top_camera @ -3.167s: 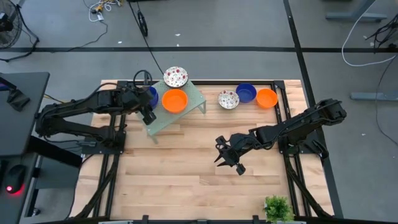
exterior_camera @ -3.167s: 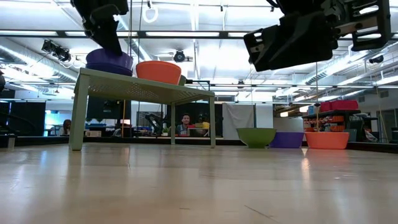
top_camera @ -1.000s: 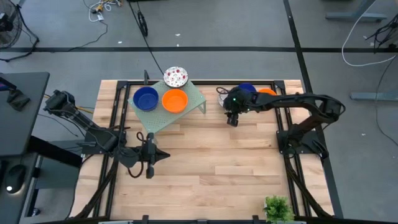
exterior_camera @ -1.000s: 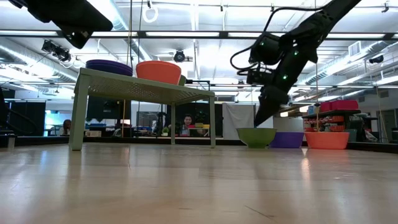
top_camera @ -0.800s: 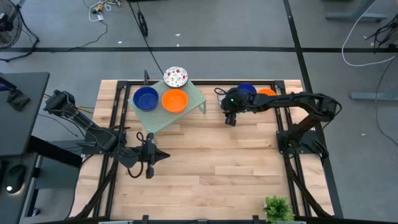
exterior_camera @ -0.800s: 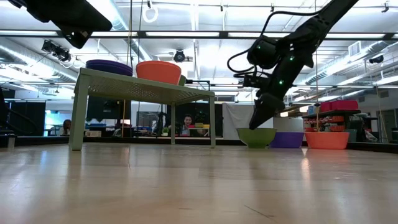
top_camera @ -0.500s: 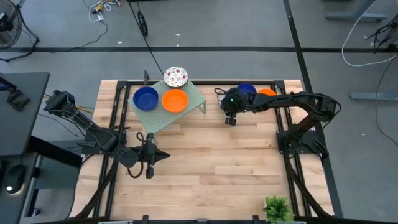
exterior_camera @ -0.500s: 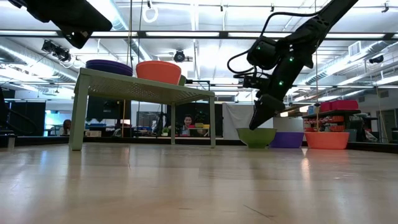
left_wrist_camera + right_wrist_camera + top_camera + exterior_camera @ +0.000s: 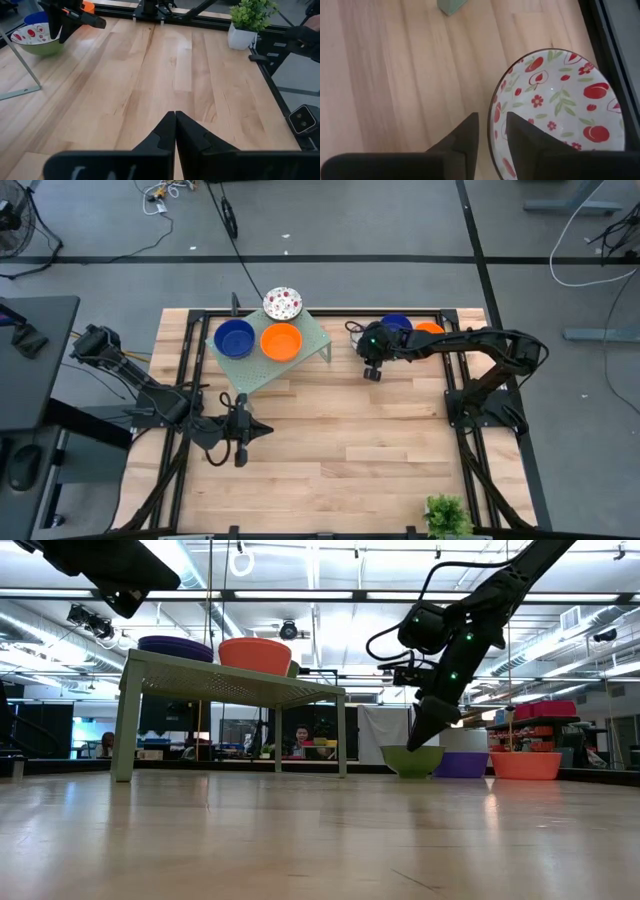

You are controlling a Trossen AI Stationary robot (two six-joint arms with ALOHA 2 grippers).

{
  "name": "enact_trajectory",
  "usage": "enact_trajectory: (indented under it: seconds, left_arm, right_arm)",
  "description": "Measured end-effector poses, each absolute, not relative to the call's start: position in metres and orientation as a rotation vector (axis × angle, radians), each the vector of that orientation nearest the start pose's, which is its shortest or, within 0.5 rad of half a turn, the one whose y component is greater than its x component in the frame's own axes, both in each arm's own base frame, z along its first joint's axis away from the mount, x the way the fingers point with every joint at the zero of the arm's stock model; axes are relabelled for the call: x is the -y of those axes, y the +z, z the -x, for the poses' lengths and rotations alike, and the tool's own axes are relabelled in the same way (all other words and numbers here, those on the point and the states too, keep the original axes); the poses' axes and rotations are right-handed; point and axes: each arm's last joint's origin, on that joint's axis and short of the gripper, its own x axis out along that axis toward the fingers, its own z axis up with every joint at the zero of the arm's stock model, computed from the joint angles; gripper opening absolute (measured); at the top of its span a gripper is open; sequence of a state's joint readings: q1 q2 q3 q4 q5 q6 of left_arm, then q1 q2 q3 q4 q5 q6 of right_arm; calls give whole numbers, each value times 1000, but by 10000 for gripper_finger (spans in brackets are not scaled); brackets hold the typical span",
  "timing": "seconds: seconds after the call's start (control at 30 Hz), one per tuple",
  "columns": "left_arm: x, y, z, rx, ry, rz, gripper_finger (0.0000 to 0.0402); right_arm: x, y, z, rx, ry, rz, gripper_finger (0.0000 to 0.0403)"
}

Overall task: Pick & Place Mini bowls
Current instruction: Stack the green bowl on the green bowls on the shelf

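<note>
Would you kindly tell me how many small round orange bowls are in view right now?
2. One small round orange bowl sits on the pale green perforated rack, beside a blue bowl. The other orange bowl rests on the wooden table at the far right, partly hidden behind the right arm.

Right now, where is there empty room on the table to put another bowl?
The bare wooden tabletop between the pale green perforated rack and the potted plant. It is crowded at the far edge, where the right gripper hovers over the white red-flowered bowl.
</note>
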State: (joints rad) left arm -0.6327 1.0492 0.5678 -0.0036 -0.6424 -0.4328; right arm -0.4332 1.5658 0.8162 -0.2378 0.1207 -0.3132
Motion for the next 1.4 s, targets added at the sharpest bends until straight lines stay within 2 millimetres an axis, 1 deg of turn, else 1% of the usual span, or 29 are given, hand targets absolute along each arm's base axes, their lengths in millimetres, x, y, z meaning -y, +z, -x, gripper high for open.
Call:
enact_trajectory:
  seconds: [0.37, 0.8, 1.03, 1.23, 1.4]
  left_arm:
    - [112, 230, -183, -377, 93, 139, 16]
    - [113, 230, -183, -380, 88, 141, 16]
    - [113, 230, -183, -381, 83, 142, 16]
    - [113, 230, -183, -381, 83, 142, 16]
    - [113, 230, -183, -381, 83, 142, 16]
  right_arm:
    - [126, 164, -263, -1059, -339, 136, 72]
    - [129, 164, -261, -1065, -352, 126, 91]
    - [130, 163, -260, -1067, -350, 119, 90]
    - [130, 163, -260, -1079, -342, 123, 70]
    - [129, 161, -258, -1109, -319, 146, 37]
